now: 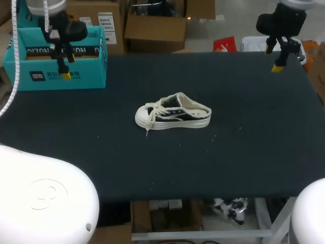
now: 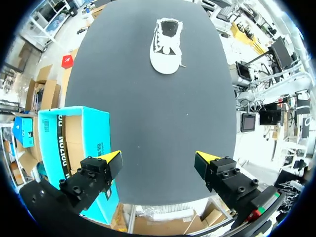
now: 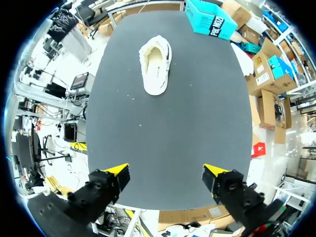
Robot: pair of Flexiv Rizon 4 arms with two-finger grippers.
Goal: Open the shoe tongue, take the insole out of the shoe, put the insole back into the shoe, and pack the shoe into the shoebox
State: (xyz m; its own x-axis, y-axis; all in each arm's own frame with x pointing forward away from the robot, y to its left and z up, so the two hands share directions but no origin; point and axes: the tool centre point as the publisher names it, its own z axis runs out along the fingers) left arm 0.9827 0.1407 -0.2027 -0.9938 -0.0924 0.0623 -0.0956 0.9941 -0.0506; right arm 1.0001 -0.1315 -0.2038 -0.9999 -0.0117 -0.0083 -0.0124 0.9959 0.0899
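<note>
left tool [image 2: 159,159], right tool [image 3: 166,171]: black, bolted, yellow tips | arm shells [image 1: 43,195]: white | cable [image 1: 17,56]: white, ribbed

A robotics lab is indicated. A left arm [image 1: 60,29] and a right arm [image 1: 282,22] are stationed at one black-topped table [image 1: 244,152].

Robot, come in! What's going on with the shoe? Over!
Left tool open, empty, by the shoebox. Right tool open, empty, near the table's far right corner. Shoe mid-table, on its sole, untouched. Nothing between tools and shoe.
</note>
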